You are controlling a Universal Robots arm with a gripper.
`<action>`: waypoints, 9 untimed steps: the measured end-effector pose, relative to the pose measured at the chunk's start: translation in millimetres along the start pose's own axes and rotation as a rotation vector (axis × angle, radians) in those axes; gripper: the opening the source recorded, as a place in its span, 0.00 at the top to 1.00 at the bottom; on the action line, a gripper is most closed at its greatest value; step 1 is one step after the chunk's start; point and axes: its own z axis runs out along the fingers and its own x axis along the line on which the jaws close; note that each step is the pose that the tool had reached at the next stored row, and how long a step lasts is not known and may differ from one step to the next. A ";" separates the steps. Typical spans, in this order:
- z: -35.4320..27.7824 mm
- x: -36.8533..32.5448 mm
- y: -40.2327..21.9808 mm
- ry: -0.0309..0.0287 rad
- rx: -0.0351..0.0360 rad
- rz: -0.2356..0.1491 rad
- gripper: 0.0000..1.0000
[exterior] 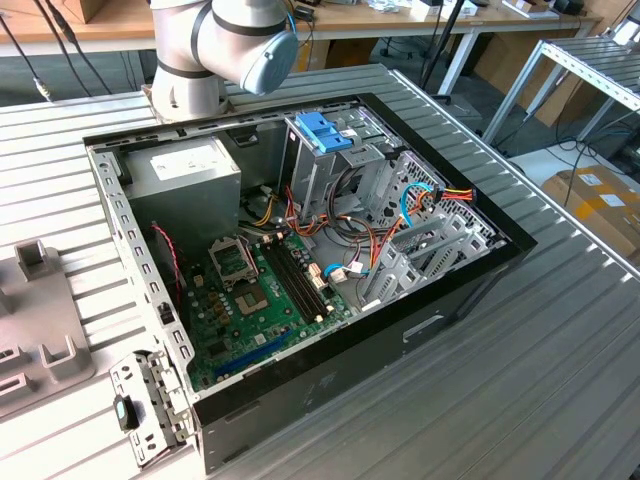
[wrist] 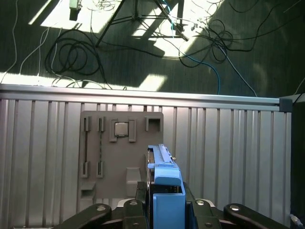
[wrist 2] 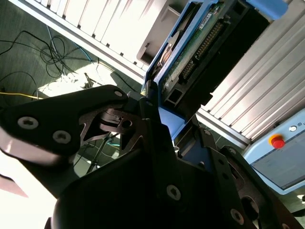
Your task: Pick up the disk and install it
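Ribbed metal bench (exterior: 560, 350), 1 open PC case (exterior: 440, 312), 1 grey plate (wrist: 121, 162), gripper (wrist: 164, 192) clamped on 1 disk (wrist: 167, 176)

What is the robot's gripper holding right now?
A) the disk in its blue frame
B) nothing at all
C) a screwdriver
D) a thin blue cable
A: in the first wrist view the gripper is shut on the disk, clamping its blue carrier from both sides.

An open computer case (exterior: 400, 350) lies on a ribbed metal table (exterior: 560, 400). Inside the case, a green motherboard (exterior: 250, 300) sits beside a grey power supply (exterior: 185, 185). A grey holder plate (wrist: 119, 164) rests on the table. Black cables (wrist: 95, 57) lie on the floor.
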 end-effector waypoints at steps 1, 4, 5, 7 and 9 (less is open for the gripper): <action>0.0 0.0 -0.4 0.0000 0.0000 0.000 0.63; -0.1 0.1 -1.2 0.0000 0.0000 0.000 0.63; -0.1 0.1 -1.4 0.0000 0.0000 0.000 0.63; -0.1 0.2 -2.2 0.0000 0.0000 0.000 0.63; -0.1 0.2 -2.7 0.0000 0.0001 0.000 0.63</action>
